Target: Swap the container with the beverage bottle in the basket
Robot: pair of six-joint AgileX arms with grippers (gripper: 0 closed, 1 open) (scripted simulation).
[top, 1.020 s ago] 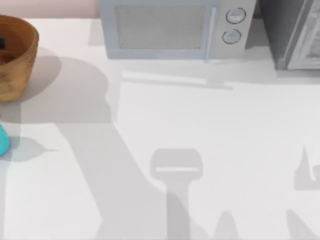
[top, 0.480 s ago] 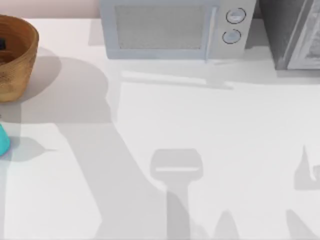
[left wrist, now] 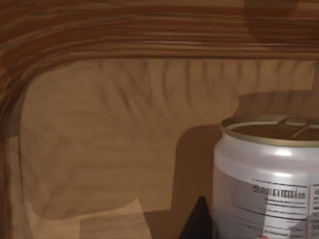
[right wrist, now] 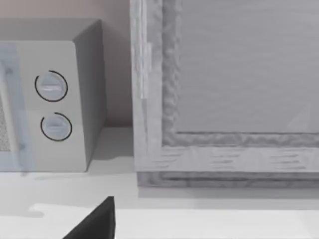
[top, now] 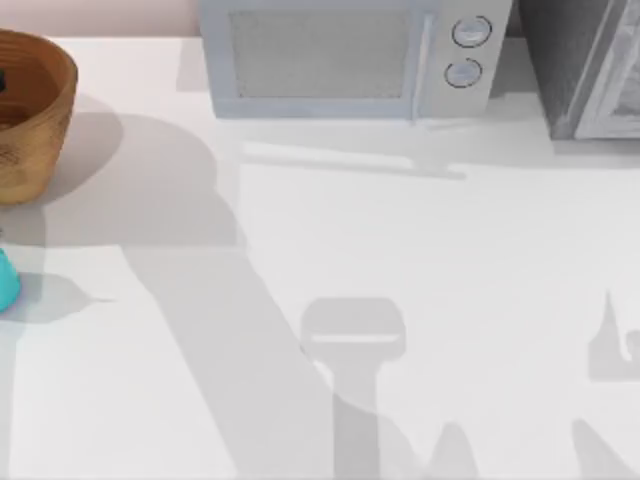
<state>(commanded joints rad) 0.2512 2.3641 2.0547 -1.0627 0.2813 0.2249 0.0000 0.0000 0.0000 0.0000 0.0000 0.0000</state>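
The silver can (left wrist: 266,174) stands upright inside the basket (left wrist: 99,134), close to its ribbed wall; judged thin-walled metal, light, smooth and slippery, easily dented, so you should take it across the mid-body below the rim, with moderate squeeze. It carries a white label with small dark print and a trace of red near the base; none of the lettering is legible, and no brand can be read. A dark tip of the left gripper (left wrist: 198,221) sits just beside the can; you cannot tell whether its fingers are apart or closed. In the top view the basket (top: 35,115) sits at the table's far left, with a teal object (top: 5,280) nearer the front from it, cut by the edge. Well to the basket's right stands the microwave (top: 350,60). The right gripper (right wrist: 94,221) is held well back from the microwave's dials (right wrist: 52,107); finger state undeterminable.
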